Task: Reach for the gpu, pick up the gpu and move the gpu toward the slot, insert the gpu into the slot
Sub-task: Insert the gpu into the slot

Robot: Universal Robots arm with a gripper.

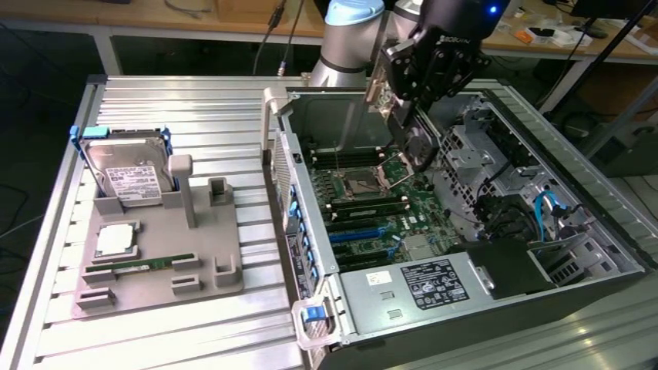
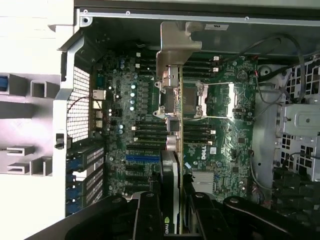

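Aluminium ribs form the table [image 1: 154, 100], and at the exterior view's left a grey fixture [image 1: 206, 266] rests on it. A silver hard drive [image 1: 129, 173] with a white label stands propped at the fixture's far end. A square processor chip [image 1: 113, 240] lies nearer, with a slim green memory stick [image 1: 139, 266] just beside it.

Right of the fixture is the open computer case [image 1: 283, 154], lying on its side with the green motherboard [image 1: 360, 204] exposed. Above the board hangs the black gripper [image 1: 406, 104], its fingers [image 2: 150, 215] clamped on either side of the gpu [image 1: 417, 146]. The card is held on edge, with its silvery bracket [image 2: 175, 45] at the end away from the fingers.

In the wrist view the gpu runs over the processor socket region. The slot [image 2: 142, 157], a long bright-blue strip, runs from the vented case wall's side up to the card, which hides its other end. Further right in the exterior view are a metal drive cage [image 1: 483, 146] and blue cables [image 1: 550, 204].
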